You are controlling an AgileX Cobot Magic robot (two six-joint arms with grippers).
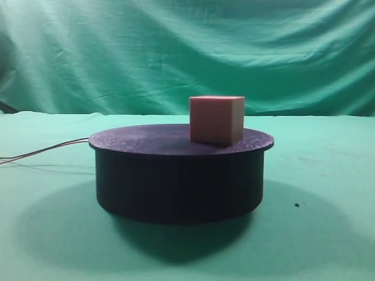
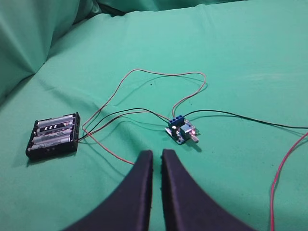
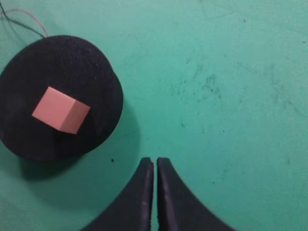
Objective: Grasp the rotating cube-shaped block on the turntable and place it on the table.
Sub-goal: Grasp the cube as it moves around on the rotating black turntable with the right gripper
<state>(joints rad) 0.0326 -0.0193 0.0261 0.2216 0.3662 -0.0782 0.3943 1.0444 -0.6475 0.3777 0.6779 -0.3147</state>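
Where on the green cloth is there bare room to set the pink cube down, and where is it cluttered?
Bare cloth lies to the right of the turntable in the right wrist view, ahead of the right gripper. The cube-shaped block sits on the disc. By the left gripper it is crowded: battery holder, circuit board, looping wires.

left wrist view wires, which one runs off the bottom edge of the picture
The red wire on the right: it curves down and leaves at the bottom edge. The black wire above it exits at the right edge, and the others loop between the battery holder and the small circuit board.
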